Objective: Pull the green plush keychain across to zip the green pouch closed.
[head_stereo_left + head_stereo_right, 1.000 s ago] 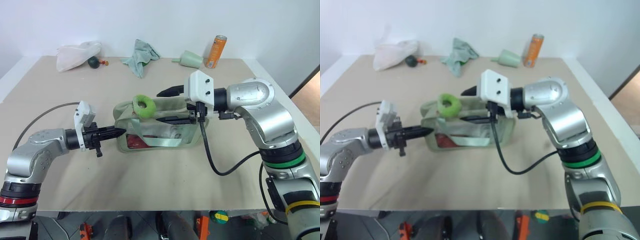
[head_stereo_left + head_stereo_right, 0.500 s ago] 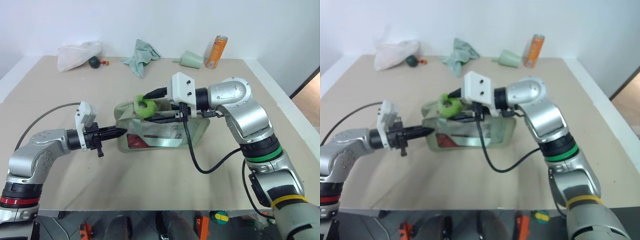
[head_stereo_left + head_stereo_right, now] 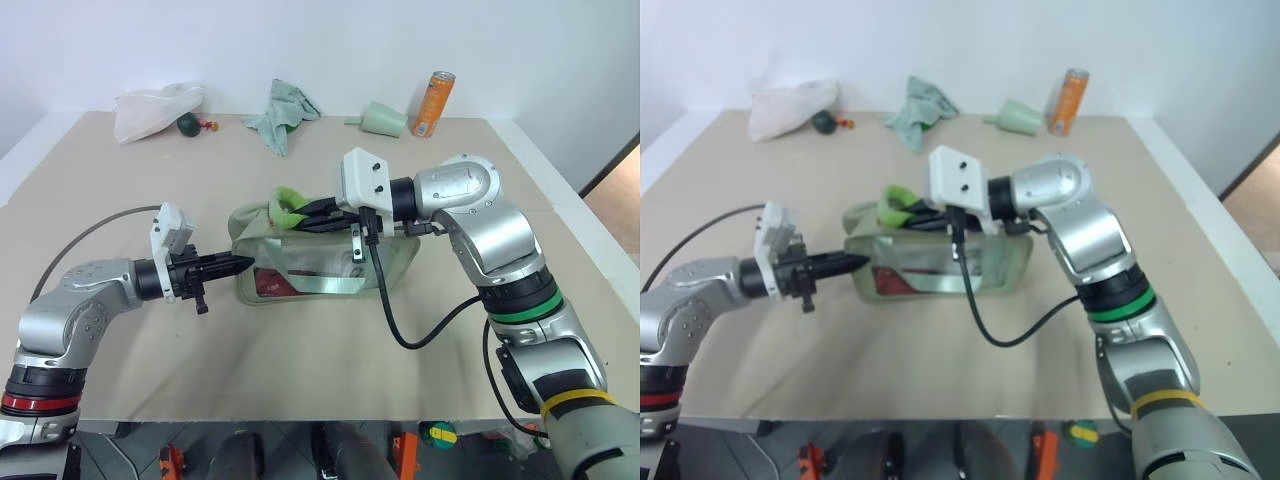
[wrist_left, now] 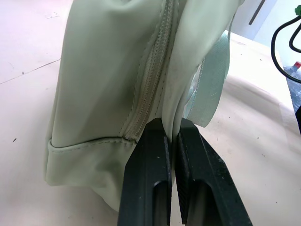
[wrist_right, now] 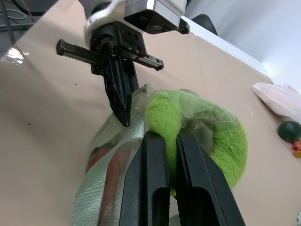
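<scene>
Inside green pouch (image 3: 330, 262), something red (image 3: 270, 284) lies.

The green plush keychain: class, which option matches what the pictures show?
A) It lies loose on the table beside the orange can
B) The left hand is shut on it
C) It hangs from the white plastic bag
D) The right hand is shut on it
D: in the right wrist view the right hand has its two fingers pinched on the green plush keychain, at the top of the green pouch.
</scene>
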You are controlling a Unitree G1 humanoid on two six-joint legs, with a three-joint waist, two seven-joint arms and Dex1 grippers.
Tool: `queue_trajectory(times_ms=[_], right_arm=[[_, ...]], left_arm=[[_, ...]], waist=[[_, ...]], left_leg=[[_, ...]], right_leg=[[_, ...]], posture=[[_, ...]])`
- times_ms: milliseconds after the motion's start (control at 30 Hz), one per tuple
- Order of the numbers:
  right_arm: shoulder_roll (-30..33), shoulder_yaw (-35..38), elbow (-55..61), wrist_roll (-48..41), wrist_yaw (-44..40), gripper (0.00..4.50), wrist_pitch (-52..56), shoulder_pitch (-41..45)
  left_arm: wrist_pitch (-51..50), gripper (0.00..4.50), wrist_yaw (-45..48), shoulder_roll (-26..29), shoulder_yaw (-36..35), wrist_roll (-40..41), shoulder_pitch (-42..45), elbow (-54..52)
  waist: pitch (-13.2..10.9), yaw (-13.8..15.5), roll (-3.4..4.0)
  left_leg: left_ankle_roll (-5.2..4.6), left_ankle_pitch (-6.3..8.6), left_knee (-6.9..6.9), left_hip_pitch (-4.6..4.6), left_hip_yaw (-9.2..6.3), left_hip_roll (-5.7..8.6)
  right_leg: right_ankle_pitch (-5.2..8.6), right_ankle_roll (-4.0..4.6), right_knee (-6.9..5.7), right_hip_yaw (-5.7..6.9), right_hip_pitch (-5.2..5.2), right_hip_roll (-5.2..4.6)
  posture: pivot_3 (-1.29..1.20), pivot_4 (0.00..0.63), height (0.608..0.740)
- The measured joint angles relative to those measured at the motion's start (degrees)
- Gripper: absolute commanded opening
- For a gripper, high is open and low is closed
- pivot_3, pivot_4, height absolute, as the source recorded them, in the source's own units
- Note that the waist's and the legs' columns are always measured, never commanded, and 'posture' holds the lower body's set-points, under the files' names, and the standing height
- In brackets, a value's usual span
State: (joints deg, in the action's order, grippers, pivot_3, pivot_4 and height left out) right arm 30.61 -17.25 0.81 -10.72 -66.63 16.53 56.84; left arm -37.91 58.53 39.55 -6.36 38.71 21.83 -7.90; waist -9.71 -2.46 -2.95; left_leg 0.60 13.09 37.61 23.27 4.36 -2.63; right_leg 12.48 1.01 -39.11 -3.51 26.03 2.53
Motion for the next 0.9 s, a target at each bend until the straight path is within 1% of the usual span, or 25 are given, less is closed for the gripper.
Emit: queue_trajectory(times_ms=[67,167,333,467,500,600,700,767,833,900], right_arm=[[2.31,1.24,-1.52,1.23,1.03,0.05,-0.81,0.57],[8.81,5.88,-3.27,1.63,1.29,0.05,-1.69,1.20],[17.48,10.72,-2.91,1.52,-0.57,0.05,-2.21,0.96],[24.84,11.77,-1.82,3.17,-1.46,0.05,-2.67,-3.80],[27.64,11.80,-1.88,4.78,-1.56,0.05,-3.38,-6.43],[32.55,11.31,-4.03,9.86,-0.07,0.05,-6.82,-13.08],[33.04,10.76,-4.95,12.49,2.16,0.05,-9.02,-17.51],[32.40,10.62,-3.42,13.55,4.00,0.05,-8.83,-20.37],[28.57,10.11,-1.12,14.09,5.95,0.05,-6.64,-22.35],[22.62,7.64,1.29,14.70,8.15,0.05,-4.61,-24.49]], left_arm=[[-0.02,0.00,-0.21,-0.25,0.03,0.02,0.00,-0.07],[-0.05,0.00,-0.32,-0.35,0.07,0.23,-0.13,-0.35],[-0.05,0.00,-0.43,-0.39,0.01,0.26,-0.30,-0.59],[-0.03,0.00,-0.29,-0.61,0.48,0.21,-0.17,-0.56],[-0.02,0.00,-0.20,-0.65,0.62,0.22,-0.11,-0.53],[0.02,0.00,0.16,-0.71,0.96,0.32,0.15,-0.60],[0.02,0.00,0.38,-0.87,1.37,0.52,0.15,-0.69],[0.03,0.00,0.42,-0.87,1.37,0.52,0.12,-0.70],[0.02,0.00,0.38,-0.83,1.25,0.49,0.07,-0.46],[-0.16,0.00,0.31,-0.82,1.09,0.59,0.19,-0.02]], waist=[[0.00,0.19,0.00],[0.00,0.51,0.00],[0.00,0.57,0.00],[0.00,0.70,0.00],[0.00,0.77,0.00],[0.00,0.77,0.00],[0.00,0.72,0.02],[0.00,0.71,0.02],[0.03,0.59,-0.02],[0.04,0.47,-0.04]], left_leg=[[0.00,0.00,0.02,0.02,-0.01,0.03],[-0.05,0.03,0.01,0.03,0.05,0.08],[-0.09,0.07,-0.03,-0.02,0.03,0.02],[-0.09,0.07,-0.02,-0.03,-0.01,0.03],[-0.09,0.07,-0.02,-0.03,0.01,0.05],[-0.09,0.07,-0.02,-0.06,0.11,0.09],[-0.09,0.07,-0.02,-0.11,0.16,0.08],[-0.07,0.06,-0.02,-0.13,0.09,0.05],[-0.05,0.05,-0.01,-0.20,0.06,-0.03],[0.01,0.01,-0.01,-0.23,0.01,-0.06]], right_leg=[[0.00,0.00,0.00,0.02,0.00,-0.03],[0.02,0.03,0.04,-0.04,0.01,-0.07],[0.07,0.08,0.04,-0.05,0.01,0.02],[0.07,0.07,0.04,0.00,-0.05,0.00],[0.08,0.06,0.05,-0.01,-0.05,-0.03],[0.06,0.04,0.05,-0.13,-0.05,-0.06],[0.04,0.00,0.04,-0.18,-0.04,-0.04],[0.03,-0.01,0.03,-0.14,-0.07,0.01],[0.02,-0.02,0.03,-0.11,-0.14,0.09],[0.01,-0.04,0.00,-0.09,-0.16,0.13]], posture=[[0.00,0.150,0.740],[0.00,0.150,0.740],[0.00,0.150,0.740],[0.00,0.150,0.740],[0.00,0.150,0.740],[0.00,0.150,0.740],[0.00,0.150,0.740],[0.00,0.150,0.740],[0.00,0.150,0.740],[0.00,0.150,0.740]])
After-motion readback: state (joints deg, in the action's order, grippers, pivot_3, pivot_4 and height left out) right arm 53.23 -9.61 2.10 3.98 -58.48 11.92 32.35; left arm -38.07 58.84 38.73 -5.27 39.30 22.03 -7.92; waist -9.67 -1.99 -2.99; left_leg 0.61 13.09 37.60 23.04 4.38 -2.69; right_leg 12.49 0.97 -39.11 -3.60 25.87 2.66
